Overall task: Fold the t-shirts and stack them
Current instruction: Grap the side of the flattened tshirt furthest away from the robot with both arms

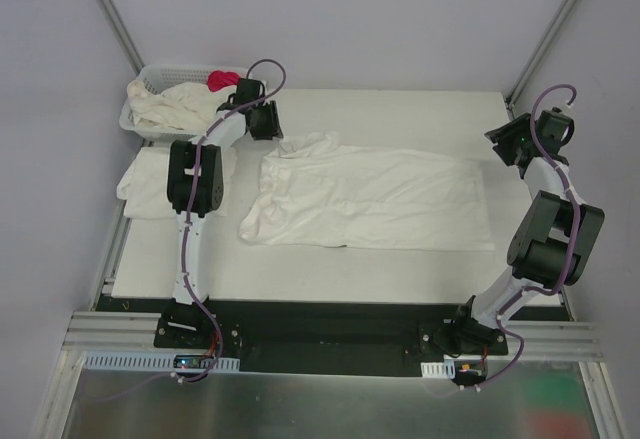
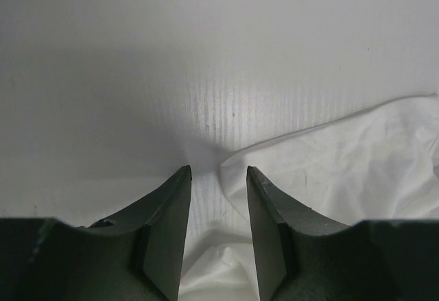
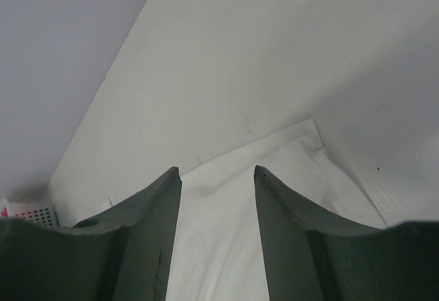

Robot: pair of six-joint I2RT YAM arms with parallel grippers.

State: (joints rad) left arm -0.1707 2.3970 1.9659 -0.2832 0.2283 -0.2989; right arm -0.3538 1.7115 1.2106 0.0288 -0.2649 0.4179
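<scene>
Right now we are in the middle of a fold, as we read it: one spread t-shirt (image 1: 380, 199) lies flat across the middle of the table (image 1: 400, 109), its length running left to right, with a rumpled flap sticking out at its near left end. Our left gripper (image 1: 265, 119) hangs over the shirt's far left corner and our right gripper (image 1: 507, 144) sits just past its far right corner. Both have their fingers spread and grasp nothing. In the left wrist view the cloth edge (image 2: 343, 171) lies just right of and beneath the parted gripper (image 2: 216, 171). In the right wrist view the gripper (image 3: 216, 171) looks down on the corner of the cloth (image 3: 219, 246) below the gap. A folded shirt (image 1: 145, 184) rests at the left edge of the table, and further shirts (image 1: 175, 107) wait in the basket (image 1: 170, 69) at the far left, beside a pink-red cloth (image 1: 221, 80). So we judge the task to be partway done. Next, we think, each gripper needs to come down onto its far corner, pinch only the layers meant to move, and carry that edge toward the near side together, keeping the cloth taut so no crease forms.
</scene>
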